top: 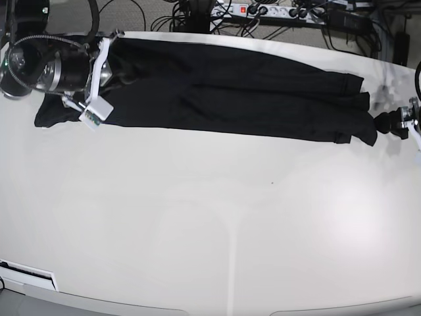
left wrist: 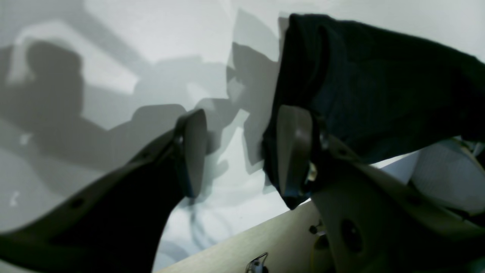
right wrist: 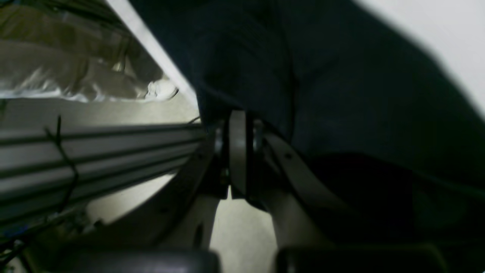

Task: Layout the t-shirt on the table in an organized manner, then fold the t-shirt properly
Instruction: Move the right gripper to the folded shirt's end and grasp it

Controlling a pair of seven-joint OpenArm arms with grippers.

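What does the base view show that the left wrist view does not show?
Only the base view shows the whole t-shirt stretched in a long band across the far side of the table, the right gripper at one end of it, and cables with a power strip behind the table. Only the left wrist view shows the left gripper up close, with open jaws and nothing between them, beside the fabric's end. Both show the black t-shirt on the white table.
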